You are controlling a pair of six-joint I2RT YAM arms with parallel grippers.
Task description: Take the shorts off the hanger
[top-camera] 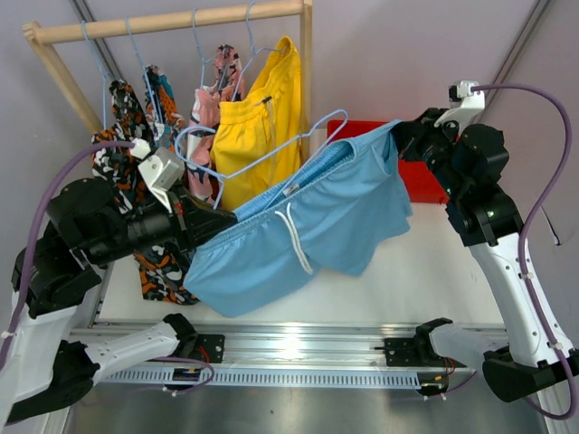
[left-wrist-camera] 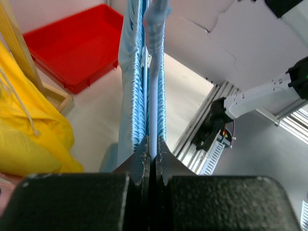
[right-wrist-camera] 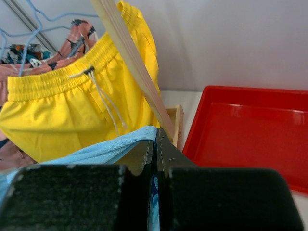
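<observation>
White table (top-camera: 434,262), wooden rack (top-camera: 172,20) behind: light blue shorts (top-camera: 335,217) stretched midair.
Waistband runs near-left to far-right, left gripper (left-wrist-camera: 152,153) clenched on the hanger and right gripper (right-wrist-camera: 155,144) on the cloth.

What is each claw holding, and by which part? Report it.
The left claw pinches the light blue hanger, the right claw a cloth edge of the light blue shorts at the opposite end.

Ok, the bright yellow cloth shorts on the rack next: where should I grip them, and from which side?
Take the bright yellow cloth shorts by the gathered elastic waistband, beside the white drawstring. It looks like the thickest edge, and it faces the arms uncovered. Coming from the front seems best, left of the slanted wooden post that crosses its right end.
</observation>
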